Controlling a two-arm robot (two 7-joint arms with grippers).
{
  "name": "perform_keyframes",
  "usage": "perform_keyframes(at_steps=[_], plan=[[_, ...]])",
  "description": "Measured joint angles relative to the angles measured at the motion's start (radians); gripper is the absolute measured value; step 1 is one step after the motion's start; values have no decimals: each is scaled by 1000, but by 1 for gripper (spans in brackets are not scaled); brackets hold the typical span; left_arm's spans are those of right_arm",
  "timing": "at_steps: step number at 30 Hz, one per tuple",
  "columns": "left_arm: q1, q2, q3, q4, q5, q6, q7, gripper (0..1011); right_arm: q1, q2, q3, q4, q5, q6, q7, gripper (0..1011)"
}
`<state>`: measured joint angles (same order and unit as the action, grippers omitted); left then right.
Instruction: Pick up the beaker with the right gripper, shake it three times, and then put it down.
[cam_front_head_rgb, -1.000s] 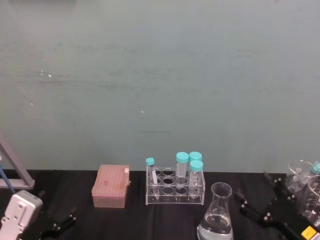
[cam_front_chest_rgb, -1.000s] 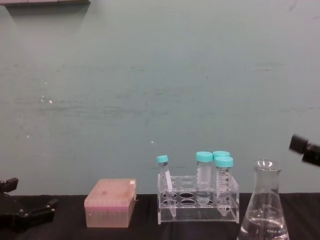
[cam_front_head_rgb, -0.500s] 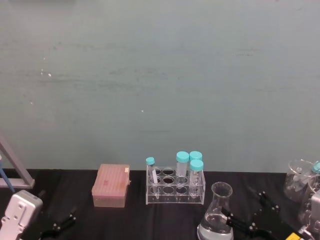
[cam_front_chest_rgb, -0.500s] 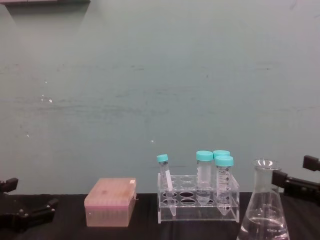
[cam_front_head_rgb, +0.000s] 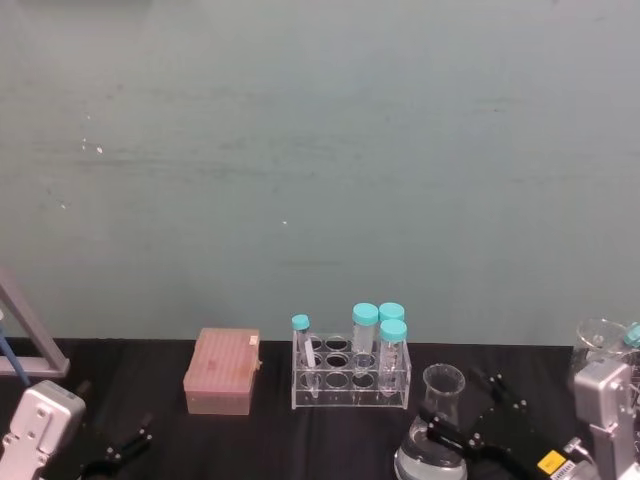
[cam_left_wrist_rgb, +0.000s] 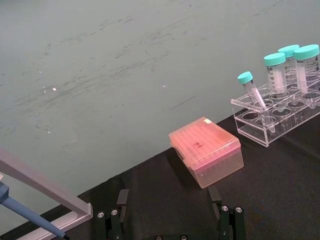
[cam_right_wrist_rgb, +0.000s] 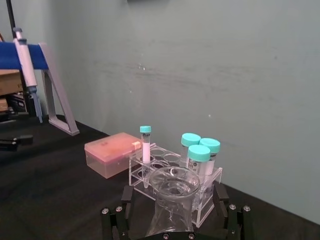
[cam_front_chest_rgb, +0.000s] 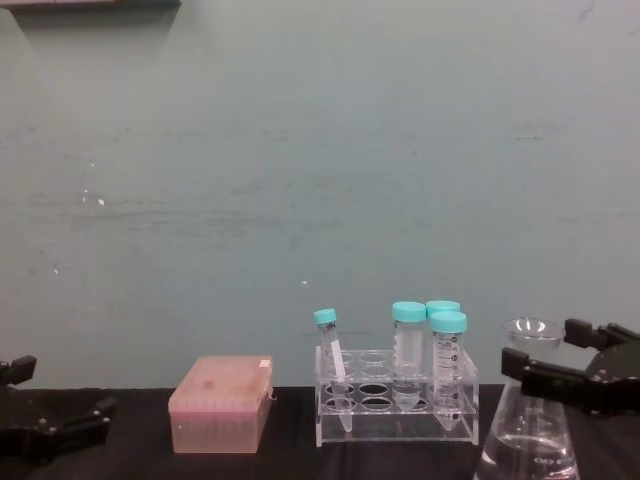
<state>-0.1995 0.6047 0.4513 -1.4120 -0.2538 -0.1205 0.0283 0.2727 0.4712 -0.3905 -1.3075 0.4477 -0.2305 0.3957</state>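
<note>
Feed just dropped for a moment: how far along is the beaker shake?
Done: the right gripper is at the neck of the beaker, fingers open on either side. In hand: nothing yet; the beaker stands on the table, ungripped. Left: close, lift, three shakes, set down. The left gripper is parked open at the table's left.

Right gripper (cam_front_chest_rgb: 538, 346), fingers apart

The right gripper (cam_front_chest_rgb: 550, 352) has slid in from the right side to the beaker (cam_front_chest_rgb: 527, 440). Its spread fingers now sit on both sides of the glass neck, and they seem not to squeeze it yet.
</note>
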Motion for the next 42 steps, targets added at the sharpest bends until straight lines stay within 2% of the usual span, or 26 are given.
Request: perform_keyframes(at_steps=[9, 19, 32, 37, 42], plan=[[0, 0, 0, 0, 0, 0, 0, 1000, 13, -31, 3, 14, -35, 47, -24, 1003], [0, 0, 0, 0, 0, 0, 0, 1000, 12, -54, 24, 10, -57, 63, -34, 1003], [0, 0, 0, 0, 0, 0, 0, 1000, 12, -53, 23, 10, -57, 64, -34, 1003], [0, 0, 0, 0, 0, 0, 0, 1000, 12, -53, 22, 10, -56, 63, -35, 926], [0, 0, 0, 0, 0, 0, 0, 1000, 12, -52, 22, 10, -56, 63, -35, 789]])
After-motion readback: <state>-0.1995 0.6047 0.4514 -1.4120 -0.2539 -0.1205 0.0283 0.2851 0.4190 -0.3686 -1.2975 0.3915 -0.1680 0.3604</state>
